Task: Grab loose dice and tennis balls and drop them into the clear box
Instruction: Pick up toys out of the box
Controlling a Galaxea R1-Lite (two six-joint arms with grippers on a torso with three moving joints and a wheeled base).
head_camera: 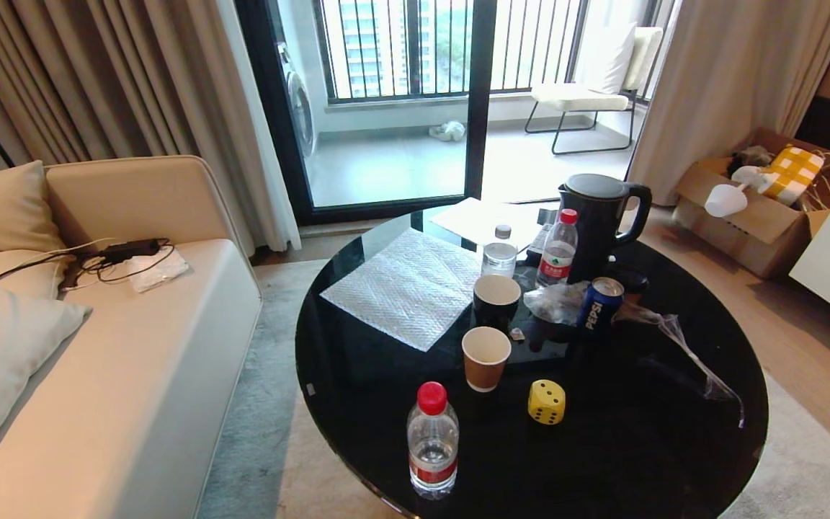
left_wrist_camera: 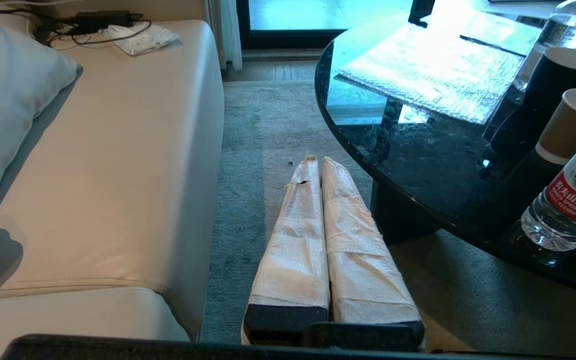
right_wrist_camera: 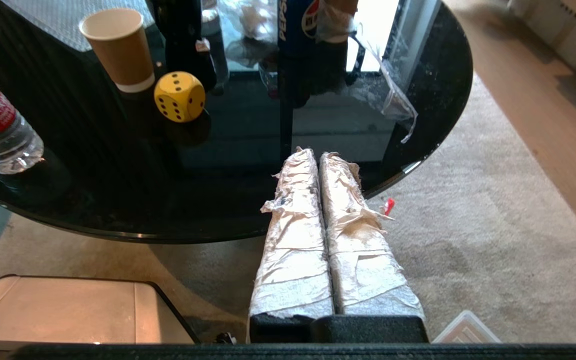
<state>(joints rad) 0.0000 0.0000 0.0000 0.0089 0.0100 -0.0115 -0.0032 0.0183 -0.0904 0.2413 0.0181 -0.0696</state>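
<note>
The yellow die (head_camera: 546,401) sits near the table's (head_camera: 638,447) front edge. Both grippers, left (left_wrist_camera: 317,161) and right (right_wrist_camera: 313,154), hang closed and empty. We judge it rigid, light, smooth: grip opposite flat faces.

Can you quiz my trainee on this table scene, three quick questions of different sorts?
1. True or false: the yellow die sits inside a cup.
2. Which is nearest the die? A brown paper cup B kettle C Pepsi can
3. Fill in: the right gripper fingers are ____.

Key: 1 false, it rests on the black table. 2 A. 3 shut, holding nothing.
</note>
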